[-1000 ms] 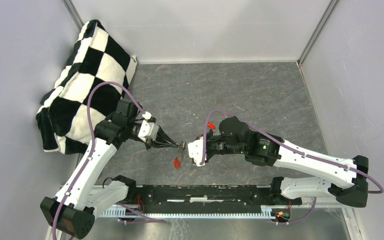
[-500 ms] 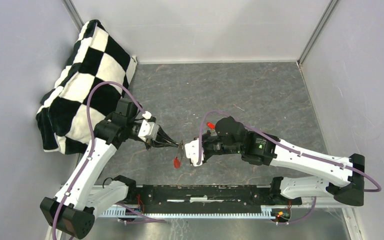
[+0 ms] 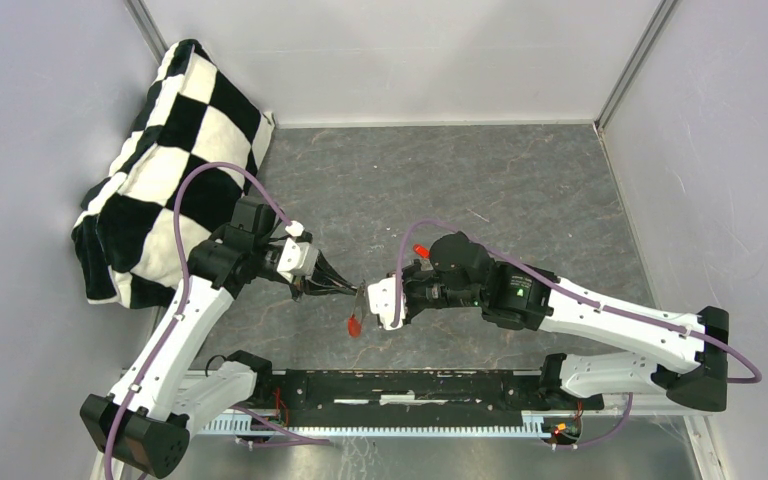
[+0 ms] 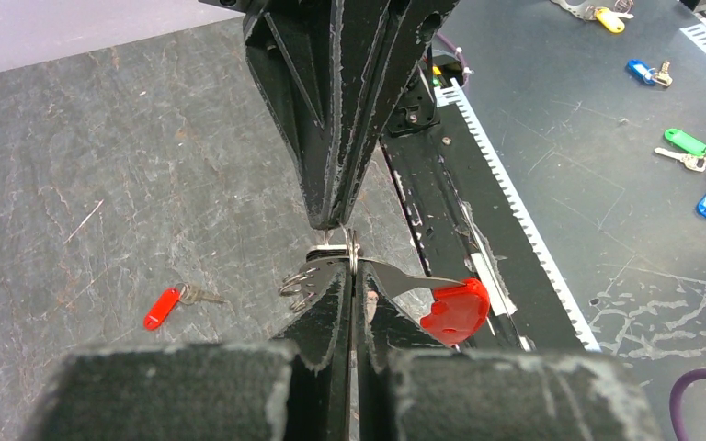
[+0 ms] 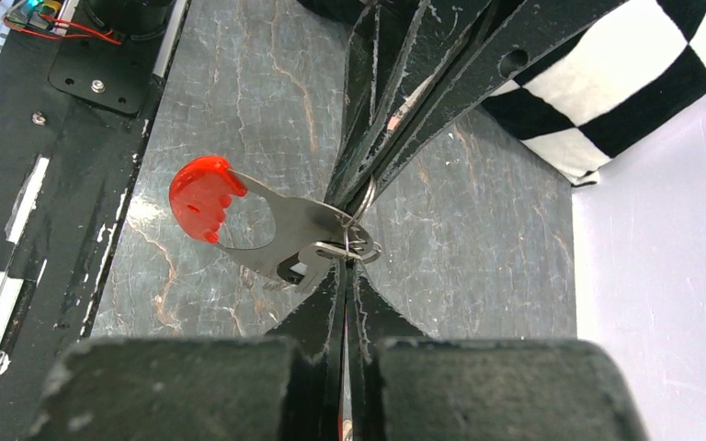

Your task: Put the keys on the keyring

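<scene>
Both grippers meet tip to tip above the middle of the table. My left gripper (image 3: 358,290) (image 4: 353,268) is shut on the wire ring of the keyring (image 4: 455,310), a flat metal plate with a red curved end that hangs below (image 3: 354,325) (image 5: 204,196). My right gripper (image 3: 368,295) (image 5: 345,265) is shut on a thin flat metal piece, seemingly a key, whose tip lies against the ring. Its head is hidden between the fingers. A second key with a red tag (image 4: 161,308) (image 3: 420,250) lies on the table behind the right wrist.
A black-and-white checkered cushion (image 3: 175,150) leans in the far left corner. The black base rail (image 3: 410,385) runs along the near edge. White walls close in the grey slab. Coloured key tags (image 4: 685,141) lie on a surface beyond the rail.
My right gripper has edged left until its tips meet the left gripper's at the ring. The left arm and the hanging keyring have barely moved.
</scene>
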Available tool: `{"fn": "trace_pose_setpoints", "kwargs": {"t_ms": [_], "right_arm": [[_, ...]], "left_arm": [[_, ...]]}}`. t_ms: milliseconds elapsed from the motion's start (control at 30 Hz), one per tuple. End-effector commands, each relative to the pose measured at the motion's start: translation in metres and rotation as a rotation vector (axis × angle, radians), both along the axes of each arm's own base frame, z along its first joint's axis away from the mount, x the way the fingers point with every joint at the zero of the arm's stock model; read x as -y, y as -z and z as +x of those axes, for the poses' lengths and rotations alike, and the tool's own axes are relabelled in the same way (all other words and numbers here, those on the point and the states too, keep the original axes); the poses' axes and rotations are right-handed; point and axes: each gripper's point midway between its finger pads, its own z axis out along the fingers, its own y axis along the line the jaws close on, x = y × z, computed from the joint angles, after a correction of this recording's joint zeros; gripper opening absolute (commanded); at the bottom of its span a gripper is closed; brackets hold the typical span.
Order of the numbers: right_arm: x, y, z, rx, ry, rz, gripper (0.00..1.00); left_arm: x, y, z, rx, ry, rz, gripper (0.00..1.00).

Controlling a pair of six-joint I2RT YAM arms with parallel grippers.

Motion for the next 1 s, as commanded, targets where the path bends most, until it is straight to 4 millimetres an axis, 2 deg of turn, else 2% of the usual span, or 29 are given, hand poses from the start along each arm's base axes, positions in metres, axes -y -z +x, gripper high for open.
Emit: {"fn": "trace_pose_setpoints", "kwargs": {"t_ms": [0,967], "right_arm": [[-0.002,-0.027,0.004,0.015,0.029,0.066,0.00],[-0.011,-0.034,-0.006,-0.008,-0.039,0.083,0.01]], "left_arm": [[0.001,-0.011,0.000,0.015,0.002,-0.015,0.02],[0.000,-0.001,0.007,0.016,-0.023,0.020,0.02]]}}
